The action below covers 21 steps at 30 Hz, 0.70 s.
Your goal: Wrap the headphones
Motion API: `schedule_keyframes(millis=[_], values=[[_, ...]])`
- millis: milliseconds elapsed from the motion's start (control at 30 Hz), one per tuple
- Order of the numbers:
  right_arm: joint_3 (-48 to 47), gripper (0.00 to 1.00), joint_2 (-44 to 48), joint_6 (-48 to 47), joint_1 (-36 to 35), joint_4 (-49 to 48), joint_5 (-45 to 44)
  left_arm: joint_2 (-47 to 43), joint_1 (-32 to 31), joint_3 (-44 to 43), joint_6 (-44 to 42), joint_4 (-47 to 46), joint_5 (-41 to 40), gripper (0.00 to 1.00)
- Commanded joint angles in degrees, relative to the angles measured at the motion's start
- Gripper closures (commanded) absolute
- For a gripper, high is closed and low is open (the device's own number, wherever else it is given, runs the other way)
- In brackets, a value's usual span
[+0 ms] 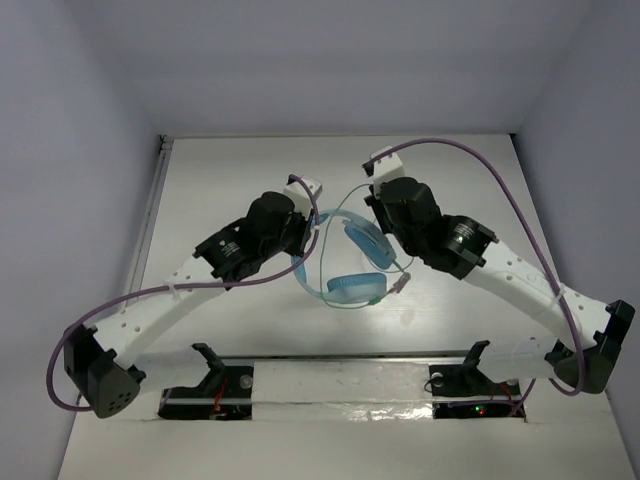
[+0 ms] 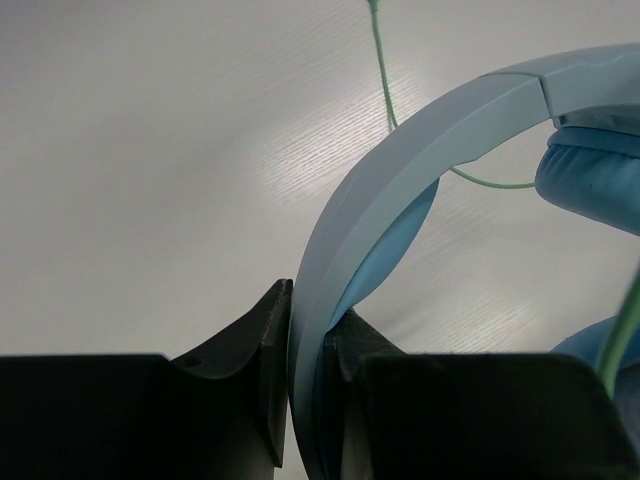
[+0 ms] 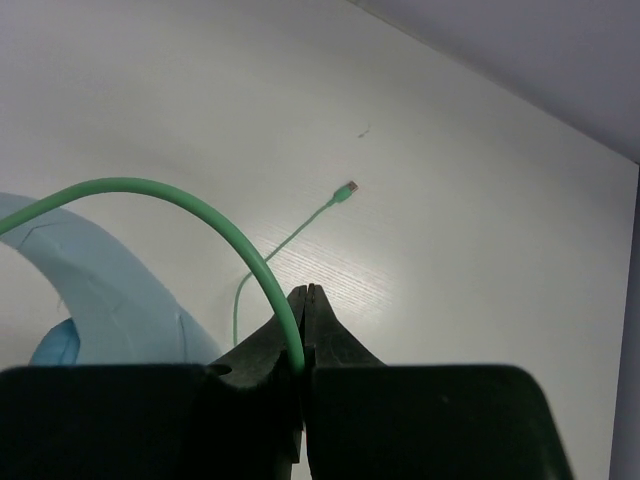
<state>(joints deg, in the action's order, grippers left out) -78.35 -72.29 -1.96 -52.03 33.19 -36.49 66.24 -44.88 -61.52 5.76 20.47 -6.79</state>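
Note:
The light blue headphones (image 1: 345, 290) hang above the middle of the table, with two padded earcups and a curved headband (image 1: 303, 272). My left gripper (image 1: 305, 248) is shut on the headband; in the left wrist view the band (image 2: 420, 140) runs up from between the jaws (image 2: 308, 300) toward an earcup (image 2: 600, 180). My right gripper (image 1: 381, 233) is shut on the thin green cable (image 3: 180, 190), which arcs left from the jaws (image 3: 310, 292) over the headband (image 3: 90, 270). The cable's plug end (image 3: 347, 190) lies loose on the table.
Thick purple robot cables (image 1: 510, 200) loop from both arms. Two black fixtures (image 1: 212, 360) stand at the table's near edge. White walls close in the table at the back and sides. A rail (image 1: 150, 220) runs along the left edge.

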Motion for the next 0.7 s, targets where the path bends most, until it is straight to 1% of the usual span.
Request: schedule_keyframes(millis=[0,67,100,233,267,433,467,500,667], values=[[0.74,1.00,0.57,-0.51,0.97,-4.36,1.68,-3.39,0.15,-2.12,1.62,-5.08,3.72,1.00],[2.75,1.00,1.80,0.28,1.49,-6.11,2.73,-4.44,1.81,-1.77,2.24,-6.31,6.24,1.00],[3.54,1.00,2.33,0.55,2.10,-6.64,3.26,-4.62,2.51,-1.42,2.50,-7.54,10.26,1.00],[6.45,1.00,4.26,1.87,2.11,-7.44,3.35,-5.15,6.64,-1.24,3.82,-9.13,15.22,1.00],[7.76,1.00,4.70,3.70,2.63,-8.31,3.96,-5.50,7.35,-1.24,4.17,-9.31,15.83,1.00],[11.19,0.99,7.51,7.49,2.64,-10.95,9.15,-5.94,11.83,-1.94,5.05,-11.06,22.25,1.00],[11.72,0.98,8.56,8.19,2.64,-12.69,10.64,-5.86,12.88,-2.11,5.14,-11.24,23.13,1.00],[13.29,0.97,8.92,8.46,3.16,-13.84,11.35,-5.86,12.89,-2.46,5.49,-11.68,25.22,1.00],[16.73,0.94,9.63,9.34,4.31,-19.82,15.30,-5.51,14.73,-3.87,6.54,-12.38,30.33,1.00]])
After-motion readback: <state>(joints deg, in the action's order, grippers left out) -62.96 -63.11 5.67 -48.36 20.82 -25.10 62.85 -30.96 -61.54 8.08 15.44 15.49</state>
